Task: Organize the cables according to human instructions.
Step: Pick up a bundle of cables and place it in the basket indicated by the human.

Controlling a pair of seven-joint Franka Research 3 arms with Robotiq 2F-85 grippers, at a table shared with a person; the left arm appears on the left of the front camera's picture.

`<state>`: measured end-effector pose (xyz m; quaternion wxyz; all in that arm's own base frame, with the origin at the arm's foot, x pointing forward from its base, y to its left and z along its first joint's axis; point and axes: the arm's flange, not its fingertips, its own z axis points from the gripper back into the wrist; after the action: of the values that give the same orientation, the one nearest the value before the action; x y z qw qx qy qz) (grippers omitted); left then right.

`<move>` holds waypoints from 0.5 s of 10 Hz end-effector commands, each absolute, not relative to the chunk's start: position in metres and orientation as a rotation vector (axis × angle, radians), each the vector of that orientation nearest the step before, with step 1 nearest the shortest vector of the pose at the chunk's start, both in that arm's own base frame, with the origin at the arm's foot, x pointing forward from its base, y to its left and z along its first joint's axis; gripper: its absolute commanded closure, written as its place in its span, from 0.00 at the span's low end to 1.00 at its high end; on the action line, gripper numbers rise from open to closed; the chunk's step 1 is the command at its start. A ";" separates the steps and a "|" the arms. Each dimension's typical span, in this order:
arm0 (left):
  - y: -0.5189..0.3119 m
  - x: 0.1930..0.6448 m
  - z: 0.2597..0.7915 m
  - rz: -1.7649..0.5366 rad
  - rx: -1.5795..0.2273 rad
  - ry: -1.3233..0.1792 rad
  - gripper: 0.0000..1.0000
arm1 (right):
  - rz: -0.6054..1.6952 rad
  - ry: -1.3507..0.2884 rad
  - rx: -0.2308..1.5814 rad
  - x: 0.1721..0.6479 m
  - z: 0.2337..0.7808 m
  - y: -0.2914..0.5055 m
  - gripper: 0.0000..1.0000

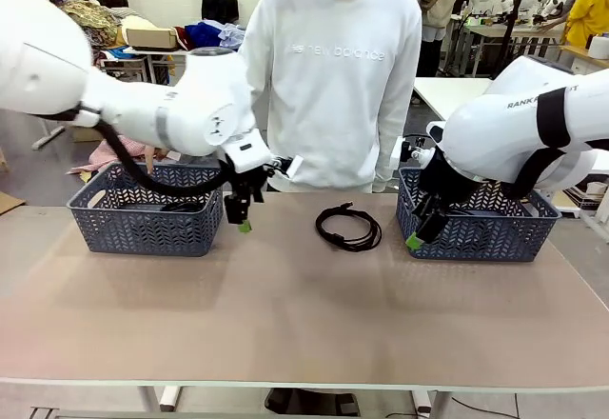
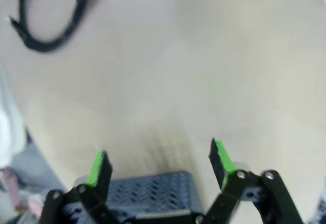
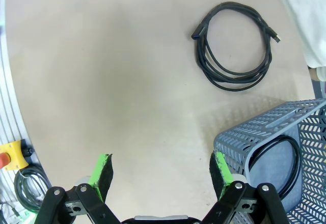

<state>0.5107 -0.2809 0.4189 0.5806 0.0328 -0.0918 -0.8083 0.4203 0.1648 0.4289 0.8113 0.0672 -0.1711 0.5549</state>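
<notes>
Table [image 1: 285,333] holds the whole picture: two blue-grey baskets at the far edge and one coiled cable between them. Person [image 1: 333,67] in a white sweatshirt stands at the far side behind the middle, hands not clearly in sight, so I can't read any pointing or instruction. Left basket [image 1: 143,219] has something dark lying low inside, probably a cable, but too hidden to count. Right basket [image 3: 285,132] has at least one black cord [image 3: 277,155] curled on its floor, visible through the wall in the right wrist view. My read: part of the sorting is done, and at least one cable is left. That loose coil [image 1: 349,227] lies flat on the tabletop, roughly midway between the baskets, clear of both and untouched. Left gripper [image 1: 243,217] hangs just off the right end of the left basket, jaws spread, nothing between the green pads. Right gripper [image 1: 419,236] sits just in front of the right basket's near-left corner, jaws likewise spread and empty. Either arm looks able to reach the coil; which basket it goes to depends on the person, and nothing here tells me.
</notes>
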 end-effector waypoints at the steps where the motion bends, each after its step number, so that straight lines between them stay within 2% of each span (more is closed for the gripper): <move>1: -0.303 0.538 0.414 -1.994 0.098 -0.177 0.00 | 1.184 -0.368 0.140 0.419 0.429 0.166 0.00; 5: -0.339 0.567 0.397 -2.070 0.119 -0.130 0.00 | 1.184 -0.368 0.140 0.419 0.429 0.166 0.00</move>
<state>0.5575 -0.3410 0.3925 0.5153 0.0446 -0.0632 -0.8535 0.4203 0.1648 0.4289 0.8113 0.0672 -0.1711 0.5550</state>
